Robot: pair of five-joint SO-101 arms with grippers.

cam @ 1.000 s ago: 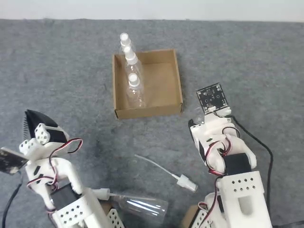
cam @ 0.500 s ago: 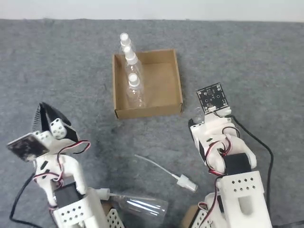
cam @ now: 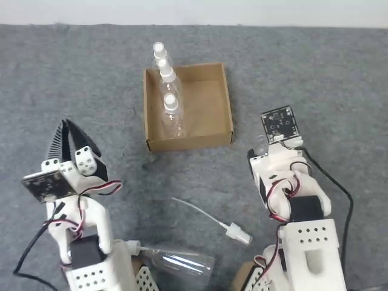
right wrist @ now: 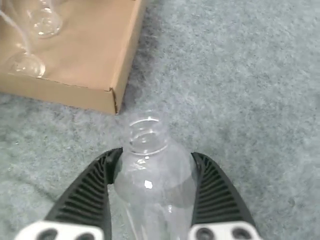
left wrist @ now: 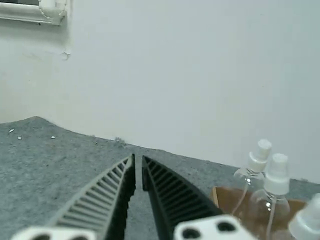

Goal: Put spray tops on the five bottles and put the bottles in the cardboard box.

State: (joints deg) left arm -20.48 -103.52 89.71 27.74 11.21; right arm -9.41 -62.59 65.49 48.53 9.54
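Beside the near right corner of the cardboard box, the right gripper has its two fingers spread around a clear bottle and pressed against its shoulders. This bottle has no top, its open neck points toward the box wall, and its lower part is cut off at the edge of the wrist picture. From above, it is almost wholly hidden under the arm's camera board, with a small clear patch showing.

Three bottles with white spray tops stand in a row along the left side of the box. The rearmost leans over the back wall, and whether its base is inside cannot be told from above.

On the grey carpet, left of the box and well apart from it, the left gripper is raised, with a thin slit between its fingers, and grips nothing.

Between the two arm bases lies a loose spray top, its thin tube trailing toward the box. Near it, another bottle lies on its side. A white piece sits at its neck, partly hidden by the left arm's base, so whether it is screwed on is unclear
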